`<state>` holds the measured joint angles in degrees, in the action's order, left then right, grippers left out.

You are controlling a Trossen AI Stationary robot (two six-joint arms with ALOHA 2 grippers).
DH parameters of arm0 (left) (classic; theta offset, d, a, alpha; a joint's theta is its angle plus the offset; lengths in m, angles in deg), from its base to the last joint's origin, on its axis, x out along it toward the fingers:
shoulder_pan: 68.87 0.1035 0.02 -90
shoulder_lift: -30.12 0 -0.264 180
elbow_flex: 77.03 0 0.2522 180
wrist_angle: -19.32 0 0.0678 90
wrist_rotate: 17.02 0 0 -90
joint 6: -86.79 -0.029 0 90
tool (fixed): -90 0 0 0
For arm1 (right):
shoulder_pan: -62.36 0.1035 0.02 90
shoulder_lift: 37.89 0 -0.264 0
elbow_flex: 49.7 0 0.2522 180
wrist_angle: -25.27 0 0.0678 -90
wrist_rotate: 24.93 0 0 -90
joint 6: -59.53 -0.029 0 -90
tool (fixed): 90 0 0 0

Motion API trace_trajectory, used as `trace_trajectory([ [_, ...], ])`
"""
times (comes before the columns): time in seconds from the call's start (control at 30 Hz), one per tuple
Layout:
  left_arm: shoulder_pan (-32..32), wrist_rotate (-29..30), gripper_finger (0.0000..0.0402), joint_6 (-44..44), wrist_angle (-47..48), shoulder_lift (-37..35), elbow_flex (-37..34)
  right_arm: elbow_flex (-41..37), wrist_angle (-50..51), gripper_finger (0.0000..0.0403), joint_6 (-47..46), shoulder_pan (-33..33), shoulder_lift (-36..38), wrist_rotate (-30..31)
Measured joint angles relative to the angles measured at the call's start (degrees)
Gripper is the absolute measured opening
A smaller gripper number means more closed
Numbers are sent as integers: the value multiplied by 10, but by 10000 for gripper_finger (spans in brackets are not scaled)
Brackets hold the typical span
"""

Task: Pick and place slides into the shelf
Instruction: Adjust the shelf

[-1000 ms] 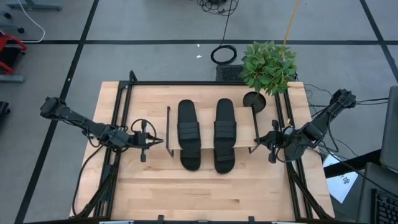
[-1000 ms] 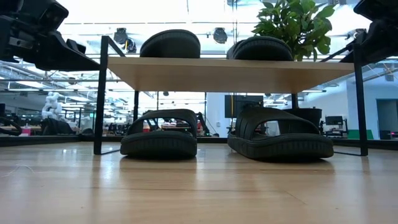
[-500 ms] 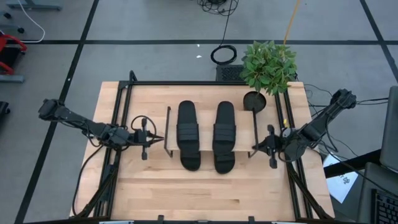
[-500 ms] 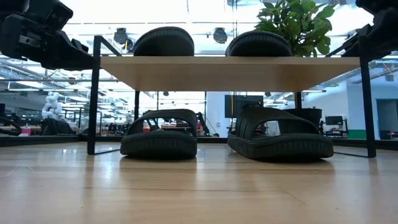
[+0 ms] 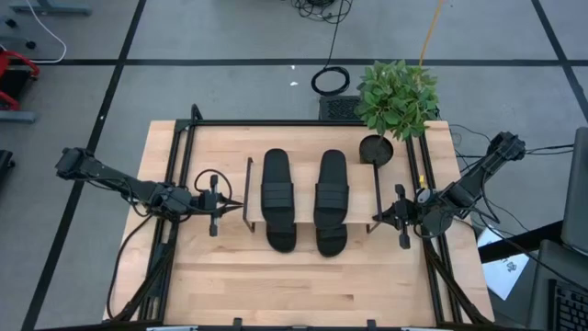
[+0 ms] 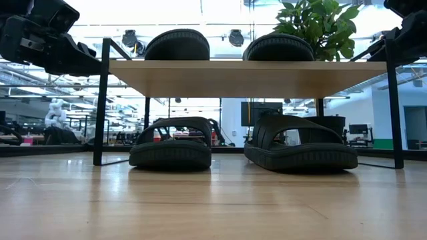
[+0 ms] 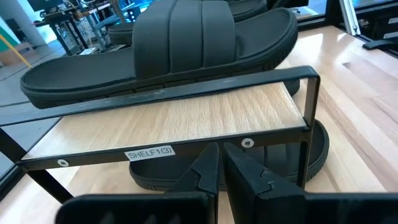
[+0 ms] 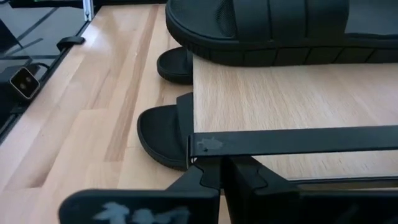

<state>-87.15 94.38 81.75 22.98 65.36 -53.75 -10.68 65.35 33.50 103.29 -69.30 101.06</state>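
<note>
The light-wood shelf (image 5: 305, 195) stands mid-table on its black end frames. Two black slides (image 5: 278, 188) (image 5: 332, 188) lie on its board, and two more (image 6: 170, 150) (image 6: 300, 150) rest on the tabletop beneath it, their near ends poking out. My left gripper (image 5: 237, 204) is shut at the shelf's left end frame. My right gripper (image 5: 378, 219) is shut at the right end frame. In the low view both arms show only at the top corners. My left gripper (image 7: 219, 152) comes level from the table's left, its shut fingertips against the left end frame's top rail (image 7: 186, 148), near the rail's middle. The shelf stands on its legs. My right gripper (image 8: 222, 163) comes level from the table's right, its shut fingertips against the right end frame's top rail (image 8: 280, 142), close to the near corner.
A potted green plant (image 5: 397, 97) stands at the far right corner with a dark round pot (image 5: 375, 147) beside the shelf. Black frame rails run along the table's left and right sides. Bare wood (image 5: 303, 285) lies between the shelf and the near edge.
My right gripper has moved a little toward the near edge along the right end frame. The shelf with its two top slides has shifted slightly toward the near edge, looming wider in the low view. My right gripper is still moving slowly.
</note>
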Motion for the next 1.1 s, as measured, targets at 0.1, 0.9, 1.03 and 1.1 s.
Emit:
trace_trajectory([
  [0.1, 0, -4, 25, -4, 0, 0, 0, 0, 15, 0, 2, 0, 18, 7],
  [0.9, 0, -10, 3, -2, 11, 0, 0, -36, 17, 0, -34, 0, 86, 29],
  [1.03, 0, -10, 2, -3, 11, 0, 0, -36, 9, 0, -35, 0, 82, 13],
  [1.1, 0, -10, 2, -3, 11, 0, 0, -36, 6, 0, -40, 0, 77, 14],
])
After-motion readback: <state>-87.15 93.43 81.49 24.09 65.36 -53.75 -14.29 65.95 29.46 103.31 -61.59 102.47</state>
